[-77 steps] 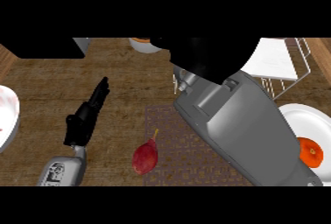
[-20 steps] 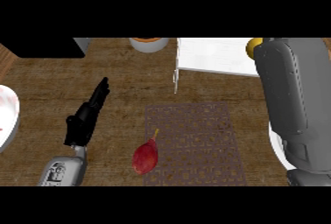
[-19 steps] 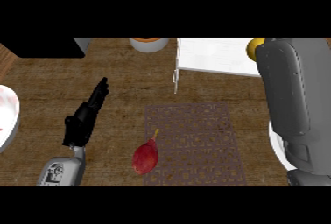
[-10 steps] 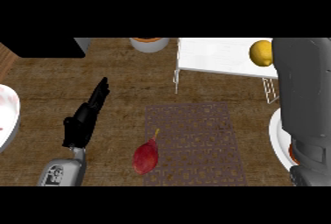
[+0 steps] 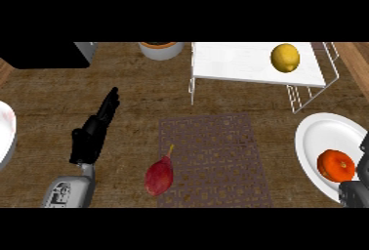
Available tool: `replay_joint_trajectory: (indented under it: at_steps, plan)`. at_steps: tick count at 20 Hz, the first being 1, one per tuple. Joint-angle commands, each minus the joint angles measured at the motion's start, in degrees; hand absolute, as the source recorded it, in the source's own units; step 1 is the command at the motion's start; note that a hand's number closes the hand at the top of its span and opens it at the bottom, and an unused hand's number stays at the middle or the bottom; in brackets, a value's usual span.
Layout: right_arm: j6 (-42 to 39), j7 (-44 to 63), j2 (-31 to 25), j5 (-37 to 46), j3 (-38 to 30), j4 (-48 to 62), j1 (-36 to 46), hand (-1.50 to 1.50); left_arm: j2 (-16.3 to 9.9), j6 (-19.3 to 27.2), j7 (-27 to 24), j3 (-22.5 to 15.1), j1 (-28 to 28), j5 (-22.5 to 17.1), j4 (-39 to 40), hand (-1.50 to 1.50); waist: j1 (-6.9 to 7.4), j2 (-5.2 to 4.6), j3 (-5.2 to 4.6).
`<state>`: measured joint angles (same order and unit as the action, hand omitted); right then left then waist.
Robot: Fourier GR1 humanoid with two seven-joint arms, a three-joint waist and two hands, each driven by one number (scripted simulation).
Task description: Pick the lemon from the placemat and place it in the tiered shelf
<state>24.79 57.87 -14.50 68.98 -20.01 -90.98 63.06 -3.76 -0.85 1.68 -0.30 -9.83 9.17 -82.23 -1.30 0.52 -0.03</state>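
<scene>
One lemon rests on the white top of your tiered shelf, upper right.
Your left hand lies left of the placemat, fingers straight, holding nothing. Your right hand barely shows at the right edge; its fingers cannot be made out. A red fruit overlaps the placemat's left edge.

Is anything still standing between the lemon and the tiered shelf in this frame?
No. The lemon already sits on the tiered shelf's white top, with no hand on it. The right hand shows only at the lower right edge beside the plate.
</scene>
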Motion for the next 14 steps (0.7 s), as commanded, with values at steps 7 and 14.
replay_joint_trajectory:
  at_steps: [7,14]
  plan:
    - [-27.38,10.04,-5.55,-11.25,-10.3,-24.6,-12.5,-1.5,-1.78,-0.5,1.28,2.65,0.38,-1.71,-1.21,0.0,-2.68,0.83,0.12]
    - [-42.63,10.7,-8.41,-27.25,-21.54,-40.91,-23.28,-1.5,-0.79,0.79,1.05,1.39,1.62,-0.25,-2.08,0.0,-3.07,0.98,0.13]
